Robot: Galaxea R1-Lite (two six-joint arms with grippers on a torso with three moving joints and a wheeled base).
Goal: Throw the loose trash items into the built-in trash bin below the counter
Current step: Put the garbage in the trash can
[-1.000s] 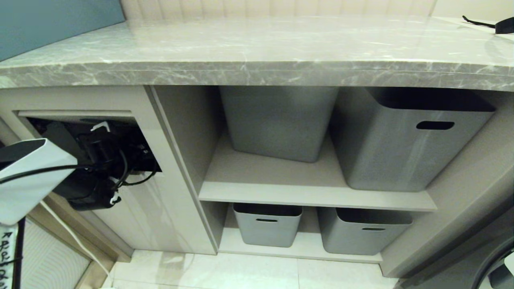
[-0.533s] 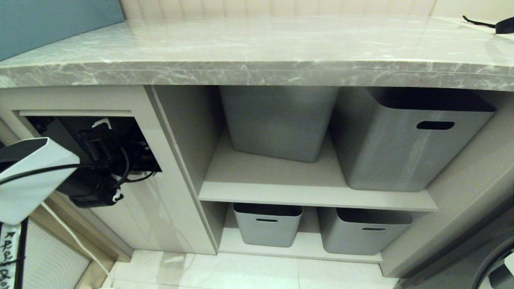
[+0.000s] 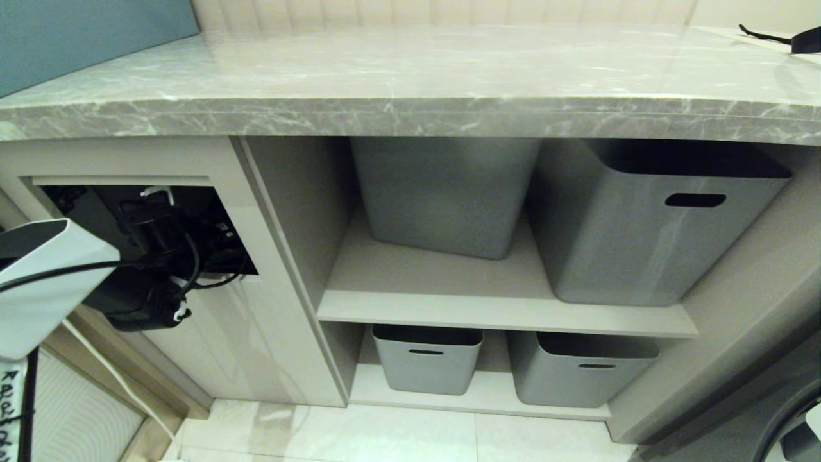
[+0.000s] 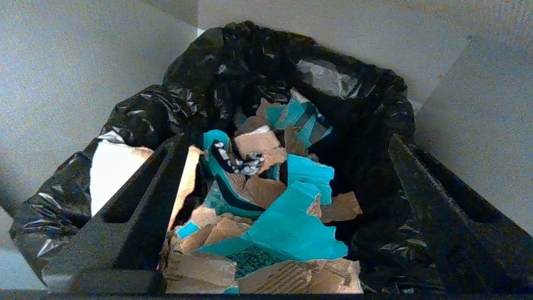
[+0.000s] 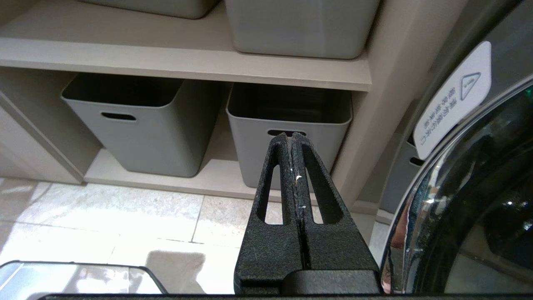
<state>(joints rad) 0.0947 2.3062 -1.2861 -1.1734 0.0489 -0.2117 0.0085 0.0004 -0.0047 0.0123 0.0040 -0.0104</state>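
Brown and teal cardboard scraps [image 4: 266,200] lie heaped in the black-lined bin [image 4: 354,83], between the left gripper's [image 4: 270,233] wide-open, empty jaws. Right gripper [image 5: 292,137], jaws closed, hangs near grey tubs [image 5: 137,129] at 12 o'clock.

Four grey storage tubs sit on the open shelves — two big ones [image 3: 648,224] up top, two smaller ones [image 3: 426,359] on the bottom shelf [image 3: 449,398] — pale floor tiles [image 3: 385,436] below, and a black strap [image 3: 782,40] lying far right up above
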